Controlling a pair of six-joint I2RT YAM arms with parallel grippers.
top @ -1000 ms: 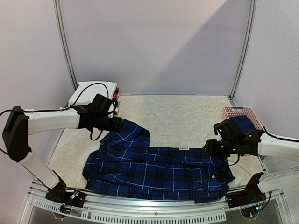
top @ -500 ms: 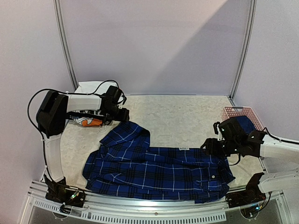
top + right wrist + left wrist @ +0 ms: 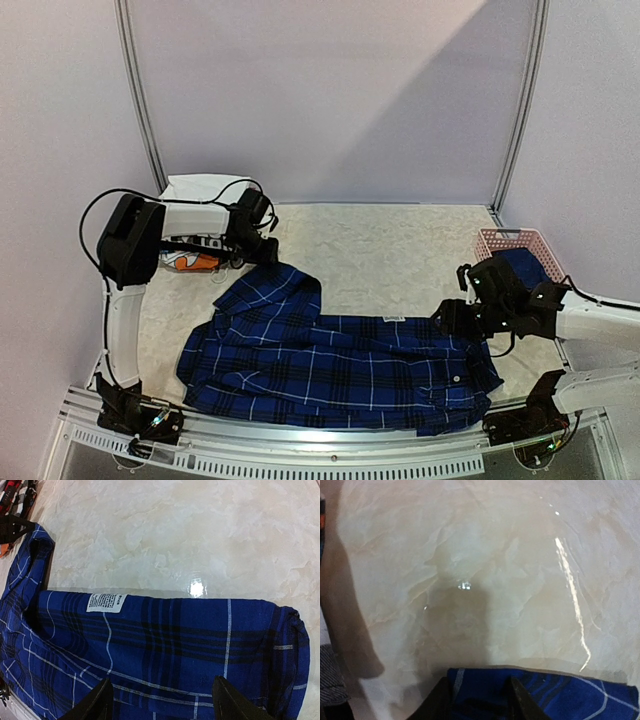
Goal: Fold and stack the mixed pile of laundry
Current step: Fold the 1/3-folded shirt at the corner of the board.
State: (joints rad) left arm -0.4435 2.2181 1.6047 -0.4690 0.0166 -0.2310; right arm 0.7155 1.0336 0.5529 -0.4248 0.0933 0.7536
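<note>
The dark-blue plaid shirt (image 3: 330, 362) lies spread across the near half of the table, one sleeve (image 3: 275, 285) reaching toward the back left. My left gripper (image 3: 266, 252) is down at that sleeve's far tip. In the left wrist view its fingers (image 3: 519, 700) straddle the blue cuff edge (image 3: 485, 682) with a gap still between them. My right gripper (image 3: 447, 318) hovers open over the shirt's far right edge, and plaid cloth (image 3: 165, 640) fills the right wrist view below its wide-spread fingers (image 3: 95, 702). A navy garment (image 3: 522, 263) lies in the basket.
A pink lattice basket (image 3: 507, 238) stands at the right edge, behind my right arm. Folded white and black red-lettered garments (image 3: 195, 190) are stacked in the back left corner, next to my left arm. Bare marble tabletop (image 3: 390, 250) lies beyond the shirt.
My left arm swung its elbow in toward the back left and carried the gripper to the sleeve tip, where its jaws have narrowed around the cuff. The right gripper barely moved.
</note>
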